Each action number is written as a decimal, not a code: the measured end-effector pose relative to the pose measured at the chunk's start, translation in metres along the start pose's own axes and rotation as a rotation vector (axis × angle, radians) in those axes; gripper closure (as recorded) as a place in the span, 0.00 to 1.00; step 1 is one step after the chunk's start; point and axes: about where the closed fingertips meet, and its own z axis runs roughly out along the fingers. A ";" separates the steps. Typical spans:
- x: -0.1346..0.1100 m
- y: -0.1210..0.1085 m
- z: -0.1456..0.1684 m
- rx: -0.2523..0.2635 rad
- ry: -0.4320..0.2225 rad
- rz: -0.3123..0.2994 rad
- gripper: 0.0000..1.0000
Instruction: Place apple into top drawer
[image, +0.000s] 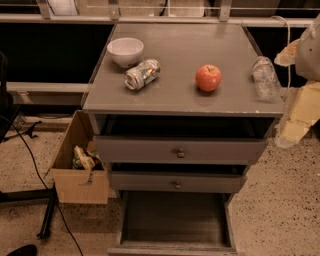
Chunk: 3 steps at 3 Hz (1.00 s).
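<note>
The red-orange apple (208, 78) stands on the grey top of the drawer cabinet (175, 102), right of centre. The top drawer (180, 150) is pulled out a little, with a dark opening showing above its front. My gripper (296, 117) is at the far right edge of the view, beside the cabinet's right front corner and above the level of its top. It is well apart from the apple and holds nothing that I can see.
On the cabinet top are a white bowl (125, 51) at the back left, a can (142, 74) lying on its side beside it, and a clear plastic bottle (265, 77) lying near the right edge. The bottom drawer (175, 220) is pulled far out. A cardboard box (80, 165) stands on the floor at the left.
</note>
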 end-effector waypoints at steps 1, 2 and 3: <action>0.000 0.000 0.000 0.000 0.000 0.000 0.00; -0.008 -0.013 0.006 0.012 -0.021 0.027 0.00; -0.022 -0.032 0.016 0.017 -0.036 0.063 0.00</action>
